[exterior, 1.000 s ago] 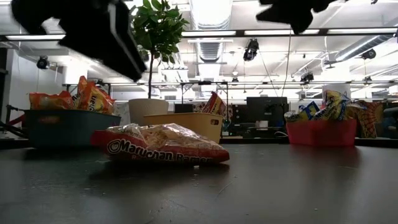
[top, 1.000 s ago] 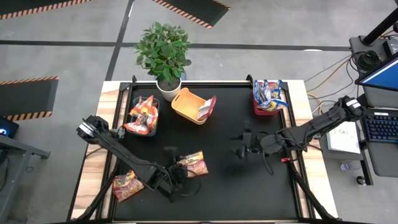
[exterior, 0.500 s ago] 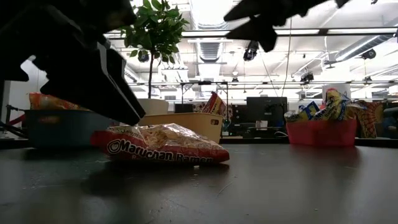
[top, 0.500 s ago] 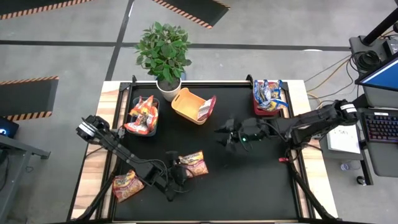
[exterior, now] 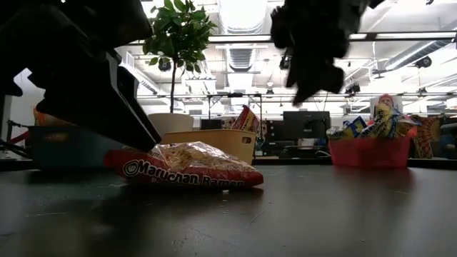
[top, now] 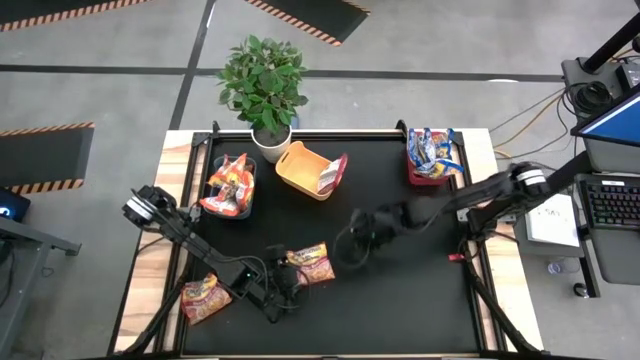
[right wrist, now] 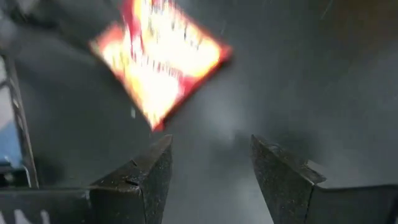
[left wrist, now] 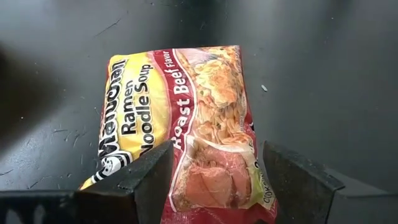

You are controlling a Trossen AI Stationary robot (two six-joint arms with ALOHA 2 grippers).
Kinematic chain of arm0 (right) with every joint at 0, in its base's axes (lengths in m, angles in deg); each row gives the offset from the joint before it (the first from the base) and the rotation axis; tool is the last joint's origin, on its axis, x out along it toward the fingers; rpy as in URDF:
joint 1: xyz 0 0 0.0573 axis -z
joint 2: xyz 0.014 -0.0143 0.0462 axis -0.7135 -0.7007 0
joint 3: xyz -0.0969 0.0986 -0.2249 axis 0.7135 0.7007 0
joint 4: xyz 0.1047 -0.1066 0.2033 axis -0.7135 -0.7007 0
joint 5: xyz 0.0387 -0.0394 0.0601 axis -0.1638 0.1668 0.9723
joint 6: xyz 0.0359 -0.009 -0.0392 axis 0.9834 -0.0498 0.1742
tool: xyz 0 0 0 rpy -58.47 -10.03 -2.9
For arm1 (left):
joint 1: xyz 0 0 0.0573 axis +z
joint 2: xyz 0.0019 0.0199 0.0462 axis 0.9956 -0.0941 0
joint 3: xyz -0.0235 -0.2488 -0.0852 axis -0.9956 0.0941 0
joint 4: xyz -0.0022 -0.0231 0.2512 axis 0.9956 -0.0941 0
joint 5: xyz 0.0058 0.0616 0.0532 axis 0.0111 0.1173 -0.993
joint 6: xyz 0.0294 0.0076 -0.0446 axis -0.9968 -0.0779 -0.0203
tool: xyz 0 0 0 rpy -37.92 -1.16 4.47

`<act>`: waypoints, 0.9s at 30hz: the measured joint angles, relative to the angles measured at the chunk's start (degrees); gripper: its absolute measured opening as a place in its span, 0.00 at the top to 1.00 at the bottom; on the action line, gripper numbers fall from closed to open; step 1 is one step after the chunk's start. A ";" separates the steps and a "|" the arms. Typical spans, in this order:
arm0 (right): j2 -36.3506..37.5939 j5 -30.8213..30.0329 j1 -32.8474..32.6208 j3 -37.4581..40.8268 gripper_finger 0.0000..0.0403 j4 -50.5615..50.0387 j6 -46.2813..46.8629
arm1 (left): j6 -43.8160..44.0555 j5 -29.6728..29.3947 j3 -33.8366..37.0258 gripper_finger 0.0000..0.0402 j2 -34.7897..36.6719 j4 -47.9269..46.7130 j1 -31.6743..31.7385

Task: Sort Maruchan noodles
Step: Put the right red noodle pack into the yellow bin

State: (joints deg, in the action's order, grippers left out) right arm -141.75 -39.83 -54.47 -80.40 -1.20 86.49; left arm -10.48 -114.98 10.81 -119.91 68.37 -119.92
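While both hover, left pincer (left wrist: 214,177) gaping over Roast Beef packet (left wrist: 186,130), right pincer (right wrist: 210,168) open, empty.

A black rectangular surface (top: 400,290) with pale wooden side strips is carrying several things. Near its front-left area, a red-and-yellow noodle packet (top: 311,264) is lying flat. Another packet (top: 204,296) is lying at the front-left edge. Along the back edge, a teal bin (top: 232,186), a potted plant (top: 264,88), an orange bin (top: 306,170) and a red bin (top: 430,160) are standing.
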 joint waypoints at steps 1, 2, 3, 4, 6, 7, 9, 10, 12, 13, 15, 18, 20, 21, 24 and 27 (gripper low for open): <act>-1.30 0.04 -1.23 0.33 0.50 0.15 1.19 | -0.02 0.00 0.00 0.42 -0.12 0.00 -0.10; -2.61 0.08 -2.38 0.40 0.50 0.54 2.16 | -0.04 0.02 0.03 0.43 -0.29 -0.01 -0.27; -3.89 0.13 -3.42 0.40 0.50 1.14 2.50 | -0.04 0.00 0.05 0.44 -0.44 -0.03 -0.45; -5.23 0.17 -4.12 0.38 0.50 1.76 2.62 | -0.04 0.00 0.07 0.45 -0.61 -0.04 -0.64; -7.51 0.17 -4.63 -0.05 0.50 3.83 2.64 | 0.02 0.00 0.07 0.50 -0.67 -0.02 -1.19; -8.65 0.06 -4.56 -0.44 0.50 5.10 2.64 | 0.08 0.00 0.07 0.53 -0.67 0.10 -1.29; -10.50 -0.07 -4.45 -1.21 0.50 7.20 2.59 | 0.80 0.03 0.09 0.60 -0.67 0.34 -1.41; -11.32 -0.16 -4.44 -1.73 0.50 7.72 2.56 | 1.21 0.01 0.16 0.64 -0.67 0.31 -1.41; -12.72 -0.07 -4.45 -2.75 0.50 8.12 2.51 | 1.83 -0.02 0.20 0.73 -1.01 0.60 -1.43; -13.28 -0.05 -4.46 -3.25 0.50 8.13 2.49 | 2.05 -0.02 0.20 0.77 -1.27 0.76 -1.45; -13.93 -0.03 -4.44 -4.01 0.50 8.28 2.31 | 2.23 -0.04 0.24 0.86 -1.90 1.36 -1.52; -14.27 -0.08 -4.39 -4.48 0.50 8.95 2.27 | 2.25 -0.04 0.26 0.97 -2.96 2.55 -1.65; -14.27 -0.24 -4.39 -4.48 0.50 9.55 2.60 | 2.52 -0.07 0.26 0.99 -3.65 3.37 -1.66; -14.27 -0.32 -4.42 -4.48 0.50 9.95 2.76 | 2.73 -0.07 0.26 0.98 -3.90 3.45 -1.72; -14.27 -0.51 -4.42 -4.48 0.50 11.28 2.78 | 3.14 -0.13 0.26 0.97 -4.43 3.89 -1.90; -14.27 -0.68 -4.42 -4.29 0.50 14.73 2.81 | 3.95 -0.17 0.28 0.98 -4.58 3.89 -2.11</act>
State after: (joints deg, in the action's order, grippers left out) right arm -156.02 -40.51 -58.88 -84.70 13.52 89.29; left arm -6.53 -115.15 11.09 -124.49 72.26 -122.03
